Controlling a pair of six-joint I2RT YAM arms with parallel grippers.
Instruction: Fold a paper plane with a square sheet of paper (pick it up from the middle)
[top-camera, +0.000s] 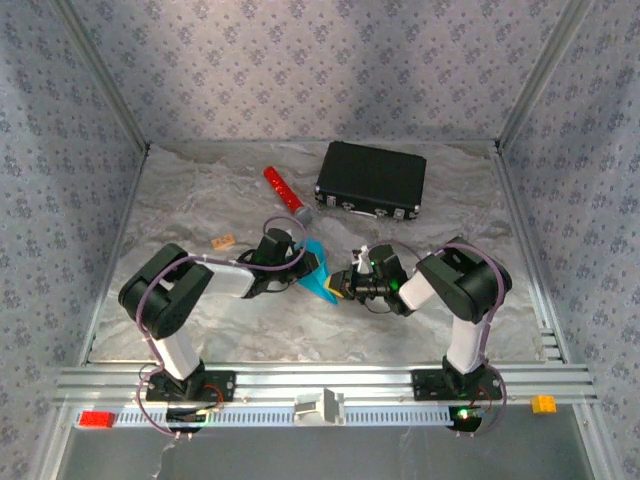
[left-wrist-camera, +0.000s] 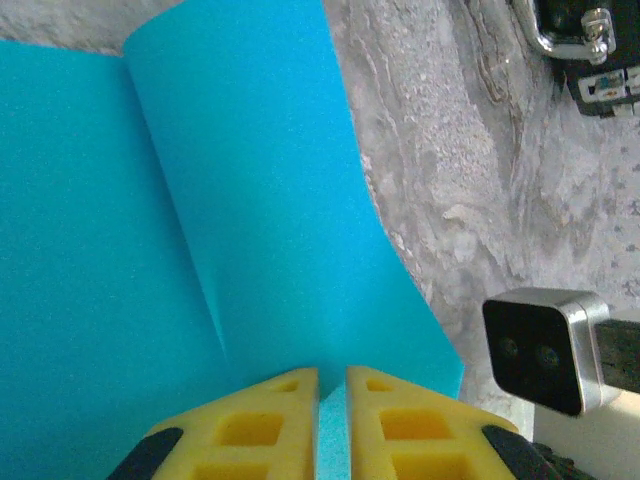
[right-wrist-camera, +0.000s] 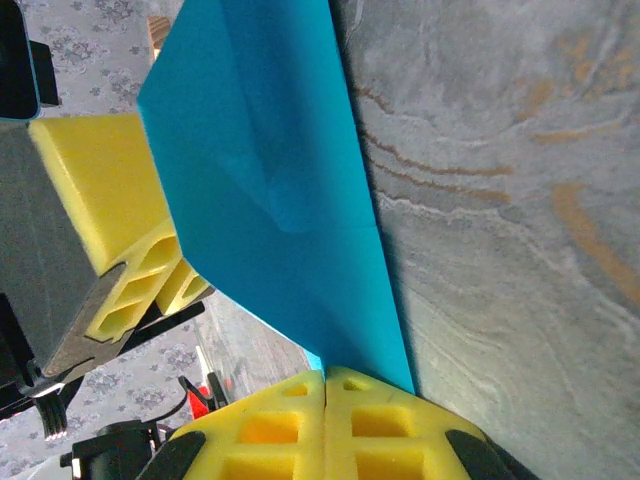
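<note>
**A:** Where was the sheet?

**B:** The blue paper was held low on the table, just on the near side of the black case, strung between both arms. One crease ran up it.

**A:** And the grips?

**B:** The left gripper was clamped on an edge of the paper, with a sliver of blue between the yellow pads. The right gripper was pinched tight on a pointed corner.

**A:** Risks noted?

**B:** Three, by judgement.
- Both holds were thin edge bites. Any pull apart could slip the paper free or tear it at the right's corner.
- If the arms pushed together, the sheet would likely buckle off the crease and fold crooked.
- The grippers stood close together in front of the case, so the fingers could knock.
</note>
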